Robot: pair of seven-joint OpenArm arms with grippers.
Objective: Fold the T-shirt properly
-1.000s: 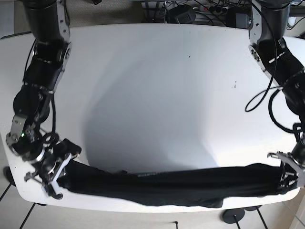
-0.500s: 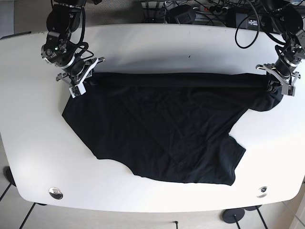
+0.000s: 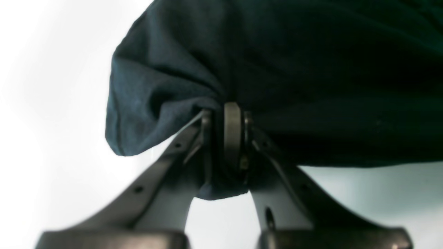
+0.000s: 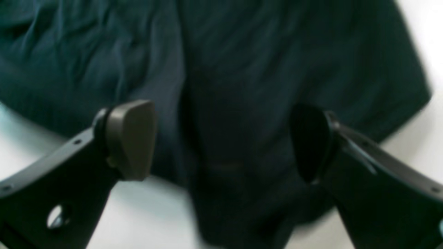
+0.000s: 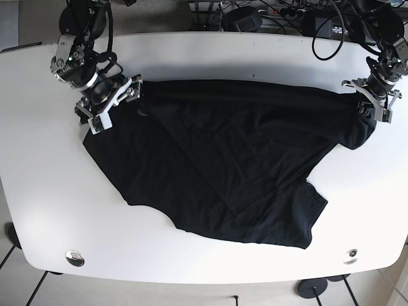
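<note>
T-shirt (image 5: 223, 159) long axis table-wide | left gripper (image 3: 226, 138) pinching it | right gripper (image 4: 221, 141) spread

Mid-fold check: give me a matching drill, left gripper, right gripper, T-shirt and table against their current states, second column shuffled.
Column one:
1. left gripper
2. right gripper
3. T-shirt
4. table

Column two:
A. white, carrying everything
B. open, jaws apart over dark cloth
C. black, spread out, one end held up
D. shut on a bunch of cloth

Pairs: 1-D, 2-B, 3-C, 4-A
</note>
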